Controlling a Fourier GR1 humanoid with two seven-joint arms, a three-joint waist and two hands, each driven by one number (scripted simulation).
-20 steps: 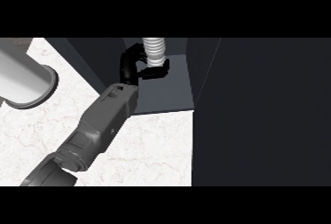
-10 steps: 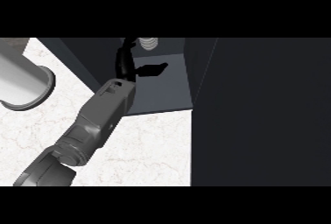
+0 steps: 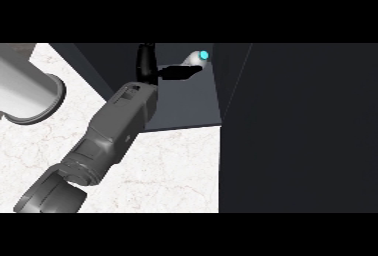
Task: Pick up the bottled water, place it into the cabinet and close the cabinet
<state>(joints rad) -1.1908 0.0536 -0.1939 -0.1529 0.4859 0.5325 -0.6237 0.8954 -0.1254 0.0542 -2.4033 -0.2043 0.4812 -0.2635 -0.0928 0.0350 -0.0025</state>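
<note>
- My left hand reaches far into the open cabinet; its fingers are straight and apart, clamped on nothing.
- The bottled water shows as a pale shape with a blue cap just right of my fingertips, inside the cabinet, apparently set down.
- I judge placing done; next I must draw my arm clear and swing the dark cabinet door at right.
- The marble counter lies near; a grey cylinder rests at left.
</note>
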